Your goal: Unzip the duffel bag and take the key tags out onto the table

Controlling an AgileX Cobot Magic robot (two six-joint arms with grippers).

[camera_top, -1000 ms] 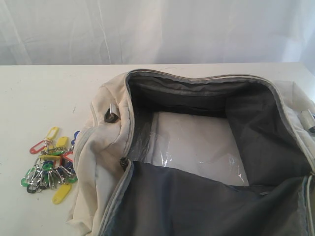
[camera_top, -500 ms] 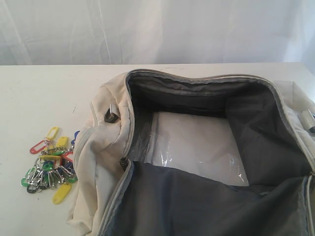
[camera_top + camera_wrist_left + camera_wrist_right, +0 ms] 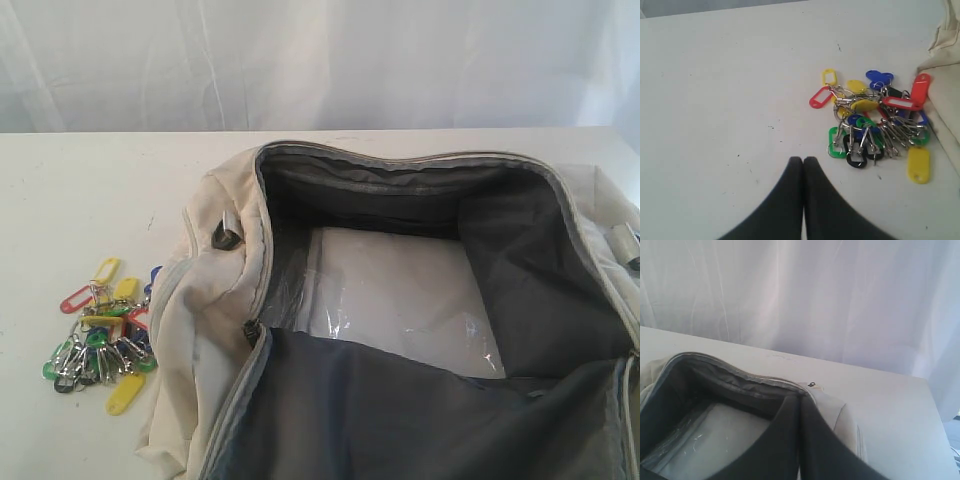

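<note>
- The duffel bag (image 3: 215,290) lies on the white bench (image 3: 80,190) with its top zipper fully undone, and the mouth gapes wide.
- Inside the bag the dark grey lining is visible, and a pale panel under clear plastic (image 3: 400,300) lies on the bottom.
- The key tags (image 3: 100,335) are outside the bag. They lie in one heap on the bench, just beside the bag's cream end wall; the nearest tags almost reach the fabric.
- The heap has yellow, red, green and blue tags tangled with metal rings and clips.
- The left end effector (image 3: 802,159) is clenched and grasps nothing. It is over bare bench, near the tags, on the side of them away from the bag.
- The right end effector (image 3: 799,397) is also clenched and empty. It points at the rim of the bag's mouth; I cannot tell whether it touches the rim.
</note>
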